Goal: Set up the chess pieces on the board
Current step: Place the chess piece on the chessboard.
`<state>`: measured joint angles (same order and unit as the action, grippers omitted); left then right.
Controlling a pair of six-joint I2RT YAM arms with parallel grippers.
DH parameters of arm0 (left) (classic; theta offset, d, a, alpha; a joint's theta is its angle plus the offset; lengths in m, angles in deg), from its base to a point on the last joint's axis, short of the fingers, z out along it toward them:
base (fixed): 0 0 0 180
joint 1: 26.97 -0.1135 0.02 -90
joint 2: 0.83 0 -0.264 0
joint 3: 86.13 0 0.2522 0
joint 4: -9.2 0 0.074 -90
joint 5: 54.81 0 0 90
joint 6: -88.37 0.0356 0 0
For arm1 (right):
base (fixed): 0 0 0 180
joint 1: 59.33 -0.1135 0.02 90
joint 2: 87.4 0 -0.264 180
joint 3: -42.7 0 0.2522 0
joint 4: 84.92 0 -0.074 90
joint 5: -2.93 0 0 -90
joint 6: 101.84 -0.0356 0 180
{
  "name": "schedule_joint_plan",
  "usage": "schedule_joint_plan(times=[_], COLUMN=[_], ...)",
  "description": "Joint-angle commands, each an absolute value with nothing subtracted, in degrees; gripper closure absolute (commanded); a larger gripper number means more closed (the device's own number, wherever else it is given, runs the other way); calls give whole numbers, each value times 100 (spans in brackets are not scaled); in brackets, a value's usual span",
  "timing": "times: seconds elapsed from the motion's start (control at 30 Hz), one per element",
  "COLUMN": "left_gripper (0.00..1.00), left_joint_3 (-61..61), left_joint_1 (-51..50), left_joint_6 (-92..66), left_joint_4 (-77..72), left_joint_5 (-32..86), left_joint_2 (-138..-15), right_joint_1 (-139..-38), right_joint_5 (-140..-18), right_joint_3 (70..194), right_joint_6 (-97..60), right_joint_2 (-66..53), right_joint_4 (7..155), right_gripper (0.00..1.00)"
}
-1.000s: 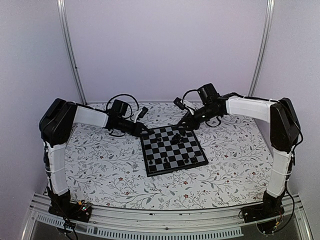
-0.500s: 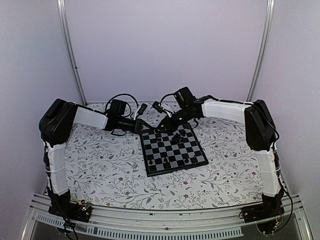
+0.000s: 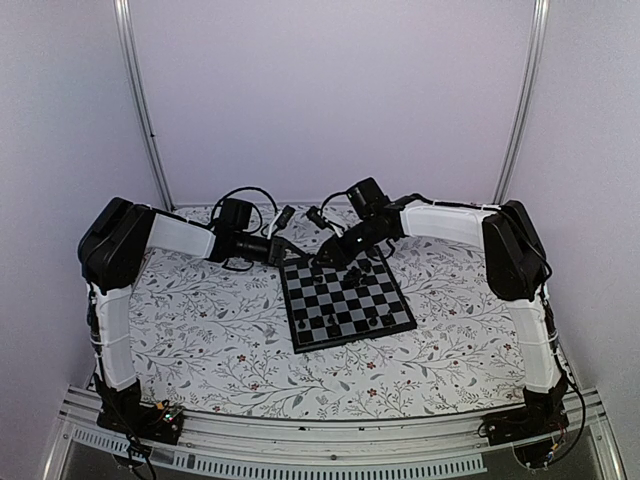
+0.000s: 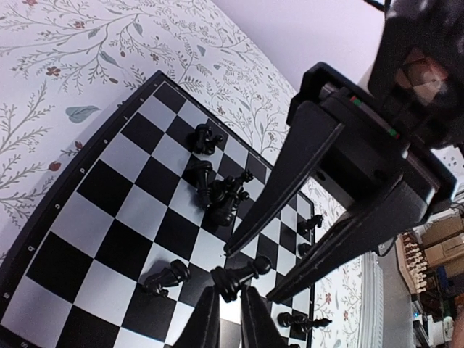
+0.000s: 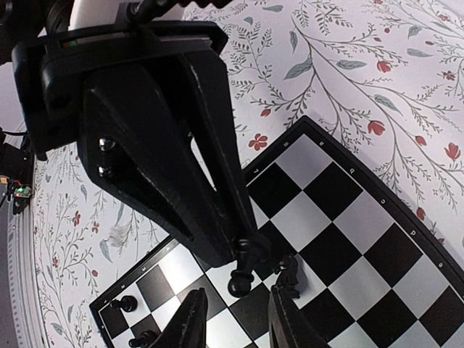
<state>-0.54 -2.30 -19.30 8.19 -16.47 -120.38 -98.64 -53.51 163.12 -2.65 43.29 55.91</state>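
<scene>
1 chess piece [image 4: 239, 275] is pinched tight by your left hand [image 5: 243, 250] just above the board [image 4: 109, 196], likely for handing over, while your right hand [image 5: 235, 312] hovers open beside it, perhaps to take it.

Black chess pieces [image 4: 226, 199], board [image 4: 109, 192] checked black and pale grey, white tablecloth [image 3: 220, 345] with grey sprigs, red flowers

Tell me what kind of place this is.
Probably a lab's robot test booth: plain pale walls with metal rails enclose a floral-covered table; the left arm and right arm are bolted to an aluminium frame.
</scene>
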Motion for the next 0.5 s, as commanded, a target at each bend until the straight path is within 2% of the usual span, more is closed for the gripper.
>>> schedule_joint_plan(times=[0.0,0.23,0.47], left_gripper=[87,87,87], left_joint_3=[-92,-67,-26], left_joint_1=[-232,-205,-191], left_joint_6=[-1943,-1928,-1919], left_joint_4=[958,925,928], left_joint_5=[-1783,-1833,-1922], left_joint_2=[-12032,-12077,-12105], right_joint_1=[-9853,-9851,-9853], right_joint_5=[-5429,-5431,-5440], right_joint_3=[16565,16655,16659], right_joint_6=[-325,-349,-384], right_joint_2=[4465,4451,4519], right_joint_4=[5712,5767,5772], right_gripper=[69,69,76])
